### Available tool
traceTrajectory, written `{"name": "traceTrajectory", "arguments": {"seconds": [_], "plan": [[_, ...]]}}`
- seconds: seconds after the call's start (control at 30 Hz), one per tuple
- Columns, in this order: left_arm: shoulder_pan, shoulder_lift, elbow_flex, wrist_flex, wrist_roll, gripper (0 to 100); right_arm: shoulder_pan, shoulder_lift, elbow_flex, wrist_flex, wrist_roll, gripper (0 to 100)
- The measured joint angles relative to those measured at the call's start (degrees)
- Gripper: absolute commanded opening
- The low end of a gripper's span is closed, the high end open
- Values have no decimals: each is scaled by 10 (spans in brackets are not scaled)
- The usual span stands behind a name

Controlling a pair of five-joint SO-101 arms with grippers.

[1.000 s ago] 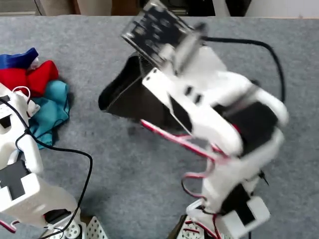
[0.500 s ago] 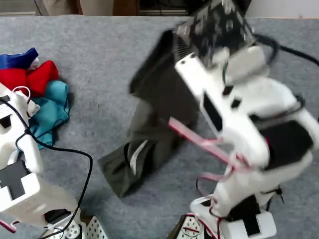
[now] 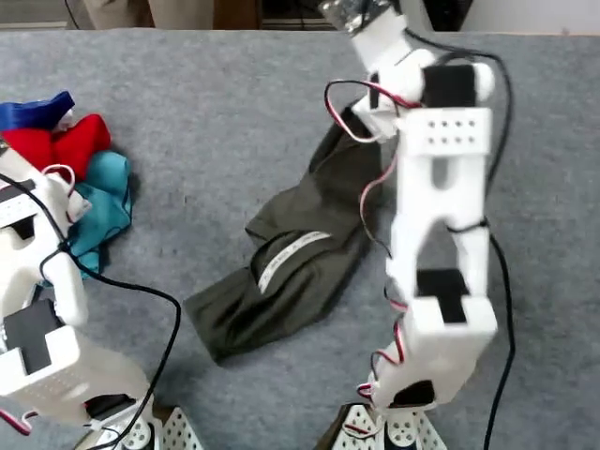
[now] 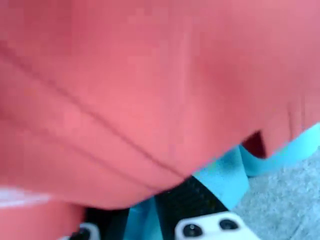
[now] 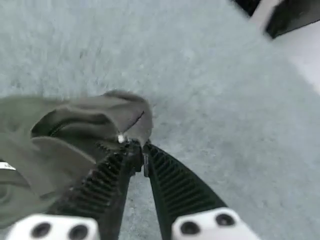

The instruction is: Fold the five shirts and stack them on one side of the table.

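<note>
1. Grey, felt-like fabric covers the surface (image 3: 187, 94), which runs across the whole high view from edge to edge.
2. Rising from the lower centre-right of the high view, the white right arm (image 3: 441, 187) stretches straight up the frame to the top edge, with red and white wires looping along its upper part.
3. An olive shirt (image 3: 319, 206) lies crumpled in the middle of the high view. It forms a long diagonal band from just left of the right arm's upper end down to the lower centre-left, and it is not neatly folded.
4. The white left arm (image 3: 37, 309) fills the lower left corner of the high view and reaches up along the left edge. A black cable (image 3: 141, 291) curls off it toward the bottom.
5. At the upper left of the high view three shirts sit bunched in one heap. A blue shirt (image 3: 33, 108) is at the top, a red shirt (image 3: 52, 145) touches it just below, and a teal shirt (image 3: 98, 202) spreads out under and to the right of the red one.
6. In the right wrist view the right hand (image 5: 143, 150) is closed tip to tip, pinching a raised edge of the olive shirt (image 5: 65, 130), with bare surface (image 5: 225, 90) beyond it.
7. The left hand (image 4: 187, 202) is pressed close against the red shirt (image 4: 150, 90), with the teal shirt (image 4: 225, 175) beside it. It is closed.
8. A pale strip (image 3: 291, 255) runs across the middle of the olive shirt.
</note>
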Motion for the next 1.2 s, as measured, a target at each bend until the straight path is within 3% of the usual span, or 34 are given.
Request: {"name": "traceTrajectory", "arguments": {"seconds": [0.17, 0.33, 0.5, 0.7, 0.97, 1.2], "plan": [[4, 1, 1, 0, 1, 20, 12, 114, 0, -32, 17, 19], [4, 1, 1, 0, 1, 20, 26, 201, 0, -75, 13, 205], [4, 1, 1, 0, 1, 20, 33, 218, -33, -79, -22, 301], [12, 1, 1, -1, 1, 20, 29, 219, -130, -41, -24, 274], [13, 1, 10, -19, 1, 20, -31, 217, -341, 98, -29, 270], [13, 1, 11, -24, 1, 20, -99, 220, -280, 104, 12, 270]]}}
